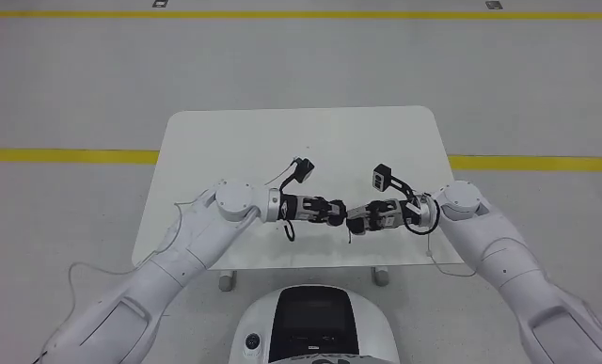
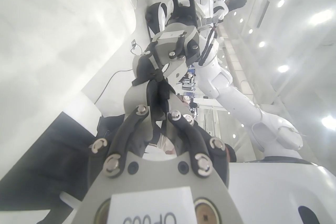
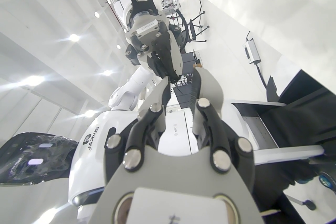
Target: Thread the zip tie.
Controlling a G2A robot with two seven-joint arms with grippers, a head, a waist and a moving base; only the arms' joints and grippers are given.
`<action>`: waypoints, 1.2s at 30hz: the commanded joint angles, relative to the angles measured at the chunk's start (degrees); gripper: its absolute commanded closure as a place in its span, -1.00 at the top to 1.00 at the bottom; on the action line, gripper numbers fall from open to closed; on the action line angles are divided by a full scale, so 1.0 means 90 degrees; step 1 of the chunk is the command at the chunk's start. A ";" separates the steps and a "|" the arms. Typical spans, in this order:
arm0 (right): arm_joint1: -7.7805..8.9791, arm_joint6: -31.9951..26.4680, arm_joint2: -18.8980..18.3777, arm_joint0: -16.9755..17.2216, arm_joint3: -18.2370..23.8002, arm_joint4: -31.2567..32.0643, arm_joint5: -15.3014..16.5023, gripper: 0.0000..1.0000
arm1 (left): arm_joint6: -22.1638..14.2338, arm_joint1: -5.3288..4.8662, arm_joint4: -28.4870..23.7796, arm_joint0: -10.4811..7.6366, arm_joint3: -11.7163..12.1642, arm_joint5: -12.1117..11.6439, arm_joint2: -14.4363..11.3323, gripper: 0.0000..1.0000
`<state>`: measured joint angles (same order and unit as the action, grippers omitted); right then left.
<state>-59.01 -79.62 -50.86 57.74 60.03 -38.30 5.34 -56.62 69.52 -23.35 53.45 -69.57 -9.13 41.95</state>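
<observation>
Starting closest in, with the left gripper [image 2: 157, 95]: clamped fully shut on the black zip tie [image 2: 157, 78], nothing but dark strap in the pinch. Facing it tip to tip, the right gripper [image 3: 181, 76]: parted a fair bit, with background showing through the gap, gripping nothing as far as can be told, just a thin dark strand [image 3: 179, 88] running into that gap. Holds the tie up in the air at the meeting point of the two tips, over the near half of the white table [image 1: 282, 138], roughly midway between left and right. Handling guess: next to weightless, slick plastic, springy rather than floppy, so likely to flick sideways or skate out of a lazy pinch. Probably best pinched flat across the strap's broad faces, close behind the tail tip to stop the free end bowing away, and the head taken by its sides to keep the slot clear. Not fragile, but easy to kink if squeezed edge-on. Now the annoying part: can't tell head from tail, can't find the slot at all, buried somewhere in a dark bunched tangle at the pinch. No telling about contact between that strand and the right gripper, or about anything being threaded yet. From above, just a thin dark strand hanging toward the near side from where the tips meet.
</observation>
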 commanded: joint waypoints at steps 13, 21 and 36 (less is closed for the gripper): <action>0.0017 0.0692 -0.0386 0.0295 0.0129 -0.0155 0.0324 1.00 | 0.1030 -0.0056 -0.0552 0.0323 -0.0024 -0.0366 0.0458 -1.00; 0.0015 0.0921 -0.0477 0.0425 0.0247 -0.0210 0.0499 1.00 | 0.1309 -0.0068 -0.0544 0.0385 -0.0014 -0.0302 0.0537 -1.00; -0.0149 0.2253 -0.1319 0.1065 0.1088 0.0092 0.1571 1.00 | 0.2041 0.0249 -0.2108 0.0553 0.0374 -0.0657 0.0354 -1.00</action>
<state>-60.07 -59.55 -61.86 66.72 69.17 -37.68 19.44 -38.62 71.50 -41.86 58.68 -66.83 -14.83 45.43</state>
